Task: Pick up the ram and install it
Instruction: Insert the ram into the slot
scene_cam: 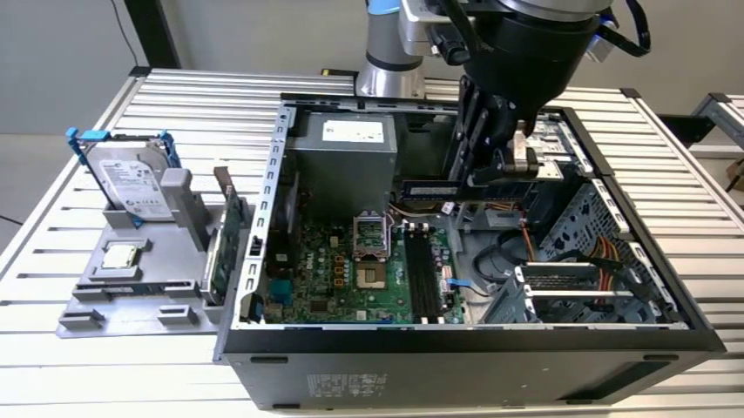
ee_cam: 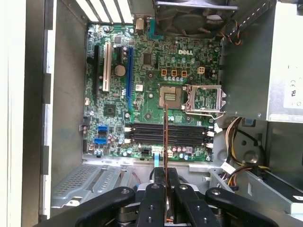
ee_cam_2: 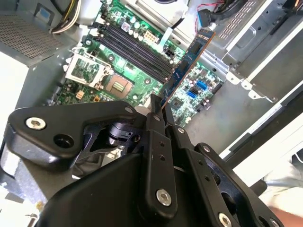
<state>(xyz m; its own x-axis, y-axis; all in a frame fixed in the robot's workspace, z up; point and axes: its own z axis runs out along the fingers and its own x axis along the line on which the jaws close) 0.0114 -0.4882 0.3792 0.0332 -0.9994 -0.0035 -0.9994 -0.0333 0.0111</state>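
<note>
1. The ram [ee_cam_2: 187, 71] is pinched near its middle by the gripper [ee_cam_2: 160, 108], jaws closed narrow on it.
2. It is held in the air over the motherboard [ee_cam: 142, 94], inside the open computer case [scene_cam: 465, 340].
3. It is not seated in the black slots [ee_cam: 147, 135].

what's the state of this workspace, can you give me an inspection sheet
surface: slatted metal table with an open computer case lying on it
job's things: ram held above the motherboard, crosswise to the black memory slots, which look empty
clutter: hard drive in a blue frame and green card standing on a grey fixture, at the exterior view's left
grippers: gripper shut on the ram
cables: coloured wire bundle inside the case; black cable looped at the arm's wrist
surroundings: second slatted table at the exterior view's right
</note>
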